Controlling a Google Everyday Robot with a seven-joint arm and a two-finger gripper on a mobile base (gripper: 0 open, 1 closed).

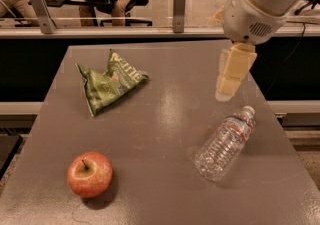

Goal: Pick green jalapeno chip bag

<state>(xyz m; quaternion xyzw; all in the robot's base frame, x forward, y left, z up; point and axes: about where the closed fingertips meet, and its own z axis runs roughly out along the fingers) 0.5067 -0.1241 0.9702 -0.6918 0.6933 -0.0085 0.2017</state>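
Toward the far left corner of the bench (165, 119) lay the green jalapeno chip bag (111, 81), well apart from the gripper (225, 94) hanging near the right edge, empty, whether open or closed untellable; a low crossing might knock the water bottle (224, 144) rolling

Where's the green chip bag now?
In the camera view, the green jalapeno chip bag lies far left on the table, beyond the apple; the gripper hangs at right, near the bottle.

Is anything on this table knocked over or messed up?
The clear plastic water bottle lies on its side at the right of the table. The green jalapeno chip bag, far left, is crumpled. The red apple sits upright; nothing has spilled. The gripper hangs near the bottle's cap.
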